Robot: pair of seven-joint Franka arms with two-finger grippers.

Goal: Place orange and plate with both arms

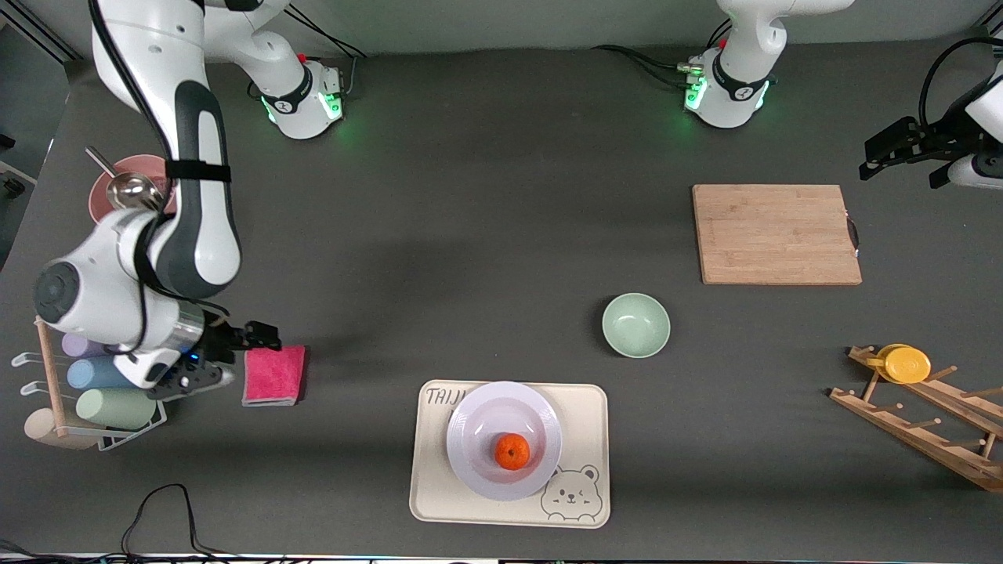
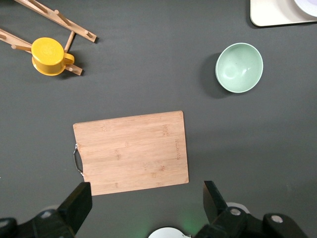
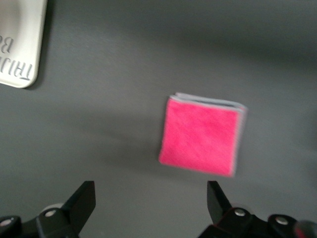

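The orange (image 1: 512, 452) lies on the white plate (image 1: 486, 411), which sits on the cream bear tray (image 1: 584, 427) near the front camera. My right gripper (image 1: 231, 359) is open and empty, well above the table beside a pink cloth (image 1: 273, 375), toward the right arm's end and apart from the tray. In the right wrist view the gripper (image 3: 151, 201) shows with the cloth (image 3: 202, 136) and a tray corner (image 3: 20, 44). My left gripper (image 1: 901, 160) is open and empty, up at the left arm's end beside the cutting board. The left wrist view shows this gripper (image 2: 147, 203) and a sliver of the plate (image 2: 308, 5).
A wooden cutting board (image 1: 776, 233) and a pale green bowl (image 1: 635, 324) lie toward the left arm's end. A wooden rack holds a yellow cup (image 1: 907, 363). A stand of pastel cups (image 1: 102, 392) and a pink bowl with a ladle (image 1: 129, 188) sit by the right arm.
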